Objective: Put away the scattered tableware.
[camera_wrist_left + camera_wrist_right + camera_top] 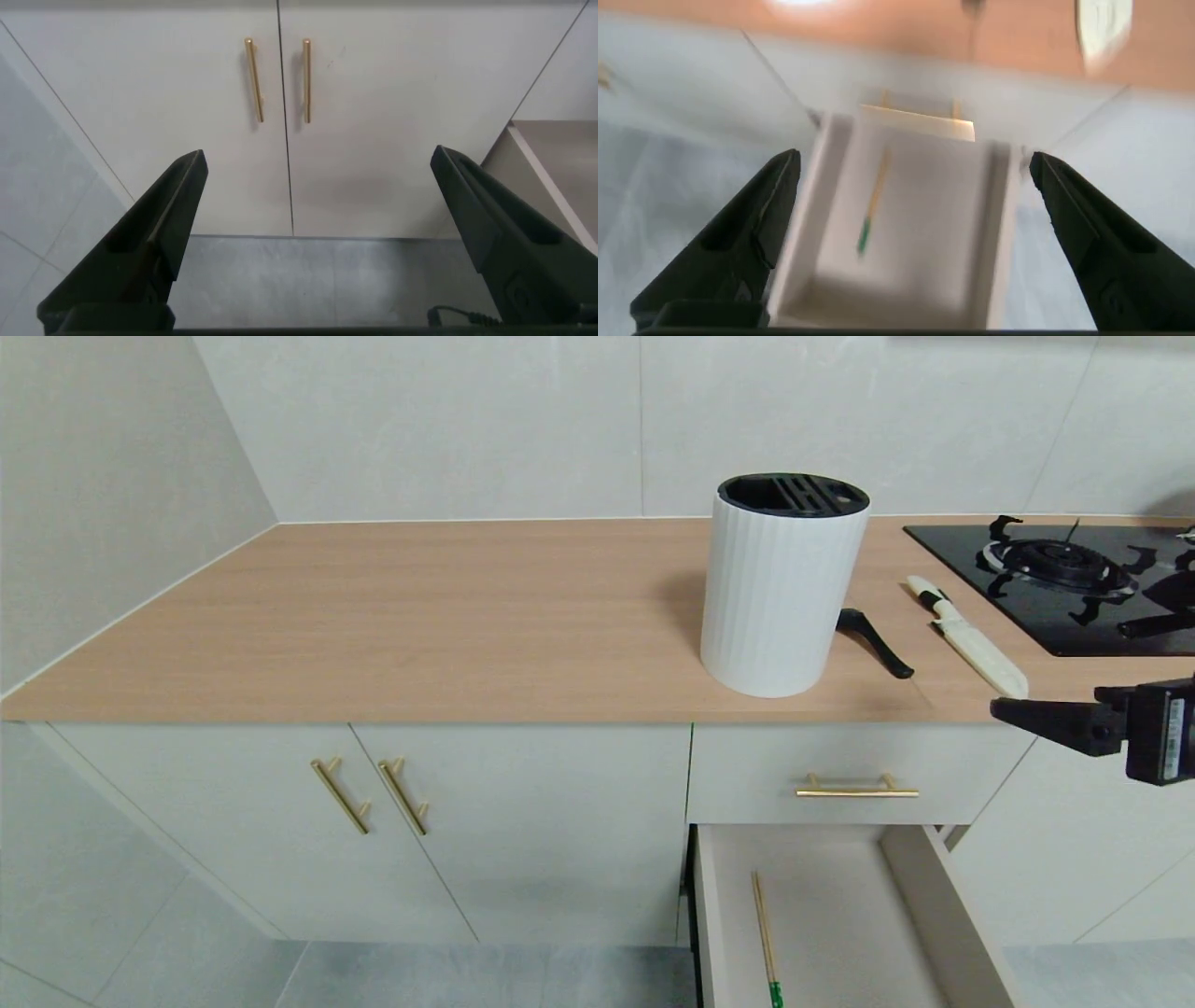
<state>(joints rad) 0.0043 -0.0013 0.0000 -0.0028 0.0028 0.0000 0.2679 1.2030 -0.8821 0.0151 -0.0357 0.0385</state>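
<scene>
I have the right gripper (1036,721) out at the counter's (420,616) front edge on the right, with its jaws wide apart and nothing between them. Its wrist camera looks down into the open drawer (938,915). There a pair of chopsticks (871,210) with green tips lies on the drawer floor. It sits in the gap between the two fingers (747,243) and clearly below them, touching neither. That view is blurred, so I can't make out finer detail.

On the counter a white knife (966,637) lies between the white ribbed holder (782,597) and the black hob (1064,579), its near end close to the counter edge and not far from the right gripper. A black-handled utensil (873,641) sticks out from behind the holder, its far end hidden.

The left gripper (318,157) hangs low with its jaws spread and empty, facing the cabinet doors (374,121) and their gold handles (254,79). It is well apart from all the tableware.
</scene>
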